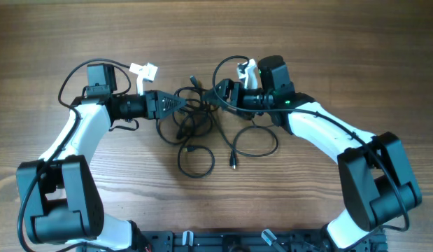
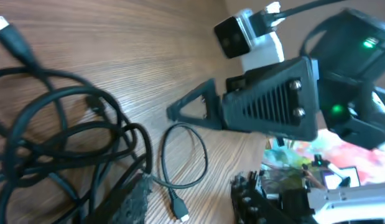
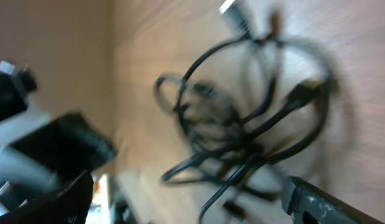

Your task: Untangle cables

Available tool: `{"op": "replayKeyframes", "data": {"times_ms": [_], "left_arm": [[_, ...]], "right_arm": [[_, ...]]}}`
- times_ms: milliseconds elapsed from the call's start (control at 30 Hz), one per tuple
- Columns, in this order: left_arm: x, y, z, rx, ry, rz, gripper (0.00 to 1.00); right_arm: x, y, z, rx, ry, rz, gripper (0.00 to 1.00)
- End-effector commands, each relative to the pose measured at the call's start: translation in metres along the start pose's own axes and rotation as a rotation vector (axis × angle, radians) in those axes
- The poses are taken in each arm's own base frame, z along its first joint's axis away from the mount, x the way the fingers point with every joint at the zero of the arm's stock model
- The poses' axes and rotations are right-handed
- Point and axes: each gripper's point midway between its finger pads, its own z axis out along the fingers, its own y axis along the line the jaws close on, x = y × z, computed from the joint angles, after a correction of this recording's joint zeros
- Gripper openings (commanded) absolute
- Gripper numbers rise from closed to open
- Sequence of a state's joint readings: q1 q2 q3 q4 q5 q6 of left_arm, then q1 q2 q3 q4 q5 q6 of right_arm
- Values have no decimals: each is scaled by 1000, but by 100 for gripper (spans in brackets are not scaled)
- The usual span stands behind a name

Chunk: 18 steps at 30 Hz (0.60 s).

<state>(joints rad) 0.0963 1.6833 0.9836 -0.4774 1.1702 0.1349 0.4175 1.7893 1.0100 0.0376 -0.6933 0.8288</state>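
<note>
The cables (image 1: 196,122) lie in a black tangle at the table's middle, with one loop (image 1: 196,161) toward the front and another (image 1: 256,143) to the right. My left gripper (image 1: 181,103) points right at the tangle's left edge, and my right gripper (image 1: 216,94) faces it from the right. In the left wrist view the bunched cables (image 2: 55,143) fill the left, and a thin loop ending in a plug (image 2: 178,210) lies between the open fingers (image 2: 133,202). The right wrist view is blurred. Its gripper (image 3: 186,205) stands wide open before the cables (image 3: 242,130), holding nothing.
The two gripper tips are close together over the tangle, and the right gripper (image 2: 260,102) fills the left wrist view's upper right. The arm bases (image 1: 59,203) (image 1: 377,185) stand at the front corners. A black rail (image 1: 223,241) runs along the front edge.
</note>
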Motion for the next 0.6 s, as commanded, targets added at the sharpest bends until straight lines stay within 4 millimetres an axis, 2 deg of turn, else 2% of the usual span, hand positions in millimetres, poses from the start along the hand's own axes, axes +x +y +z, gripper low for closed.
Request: {"op": "replayKeyframes", "data": {"times_ms": [0,167,267,567], "left_arm": [[0,9,1,-45,-1,-57,50],[0,9,1,-47,-1,-57,52],[1,19,0,-104,1,-58,53],[1,20,0,-109,1,-58,53]], "right_arm": [[-31,-25,-8,158,-187,9,100],[-49,-41,-16,257,-296,9,100],[-49,-41,-16,257,-296,9,100],[-49,-41,-16,257,-296,9,100]]}}
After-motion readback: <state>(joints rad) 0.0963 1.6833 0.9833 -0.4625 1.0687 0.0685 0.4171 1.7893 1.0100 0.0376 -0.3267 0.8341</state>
